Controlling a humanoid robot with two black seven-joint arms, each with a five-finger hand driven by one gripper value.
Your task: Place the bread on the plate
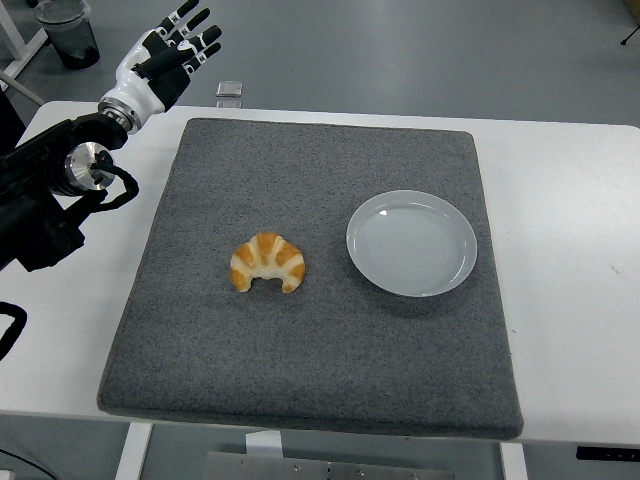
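A golden croissant (267, 262) lies on the grey mat (320, 340), left of centre. To its right on the same mat sits an empty pale blue-white plate (411, 242), a short gap away. My left hand (172, 50) is raised over the table's far left corner, well behind and left of the croissant, fingers spread and holding nothing. The black left arm (45, 195) comes in from the left edge. The right arm does not show.
The mat covers most of the white table (580, 240). A small clear object (230, 90) lies at the table's far edge behind the mat. A dark bin (68, 32) stands on the floor at the top left.
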